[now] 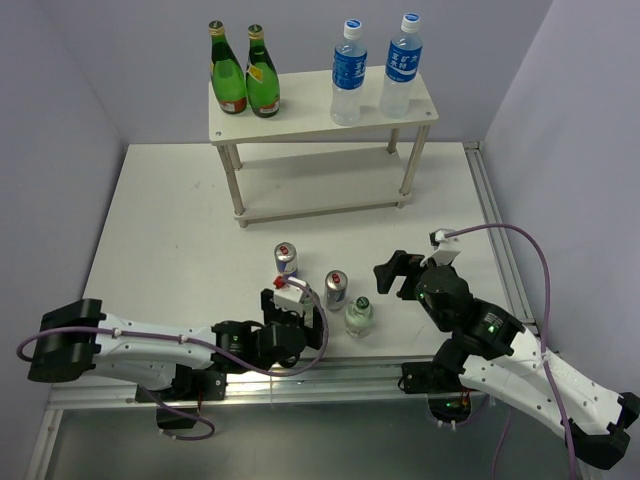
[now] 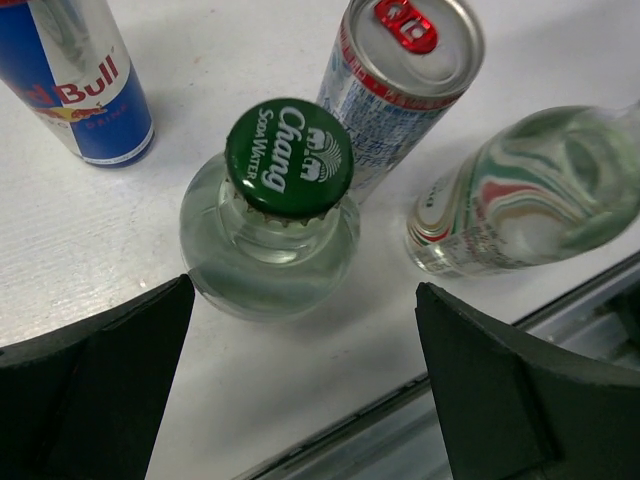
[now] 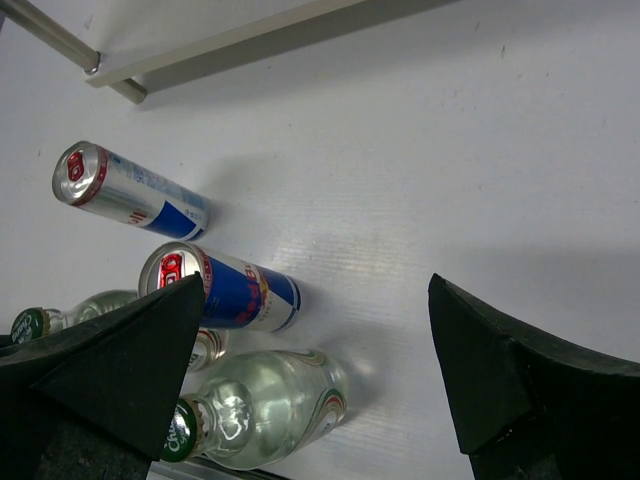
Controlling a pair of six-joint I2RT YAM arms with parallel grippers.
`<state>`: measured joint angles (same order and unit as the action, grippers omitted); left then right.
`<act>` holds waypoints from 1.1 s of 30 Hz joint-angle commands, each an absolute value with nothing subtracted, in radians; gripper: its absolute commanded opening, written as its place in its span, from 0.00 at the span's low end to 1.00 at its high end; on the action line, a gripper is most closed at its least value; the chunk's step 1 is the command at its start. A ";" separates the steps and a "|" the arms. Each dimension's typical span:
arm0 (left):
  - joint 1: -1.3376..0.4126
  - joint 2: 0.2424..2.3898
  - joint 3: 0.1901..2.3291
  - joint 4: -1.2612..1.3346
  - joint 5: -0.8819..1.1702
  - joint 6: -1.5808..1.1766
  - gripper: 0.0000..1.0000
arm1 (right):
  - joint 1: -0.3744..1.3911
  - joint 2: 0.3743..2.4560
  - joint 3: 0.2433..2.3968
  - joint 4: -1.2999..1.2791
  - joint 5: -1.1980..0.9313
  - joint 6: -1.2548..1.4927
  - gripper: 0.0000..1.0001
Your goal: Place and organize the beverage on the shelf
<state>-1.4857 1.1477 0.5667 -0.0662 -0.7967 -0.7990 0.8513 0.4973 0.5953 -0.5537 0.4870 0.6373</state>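
Step in hand: grasping green-capped bottle (image 2: 288,170). Left tool (image 2: 302,290) jaws apart, straddling it; right tool (image 3: 318,285) apart, empty. Next likely: lower, clamp, avoid can (image 2: 400,80) at 1 o'clock.

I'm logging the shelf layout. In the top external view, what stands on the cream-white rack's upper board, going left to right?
first green glass bottle → second green glass bottle → first tall clear blue-labelled water bottle → second tall clear blue-labelled water bottle, all upright.
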 commanded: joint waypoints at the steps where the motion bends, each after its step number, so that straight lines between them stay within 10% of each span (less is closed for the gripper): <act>1: -1.489 1.210 0.557 0.052 -0.867 -0.811 0.99 | 0.862 0.502 0.604 -0.543 0.514 0.647 1.00; 20: -1.414 1.446 0.514 0.370 -0.910 -0.712 0.99 | 0.868 0.531 0.606 -0.543 0.519 0.647 1.00; 33: -1.385 1.479 0.485 0.460 -0.877 -0.673 0.41 | 0.870 0.537 0.604 -0.537 0.515 0.644 1.00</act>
<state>-1.3922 1.4666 0.4934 0.4049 -0.8955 -0.6827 0.8616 0.5331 0.5953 -0.5537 0.4896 0.6384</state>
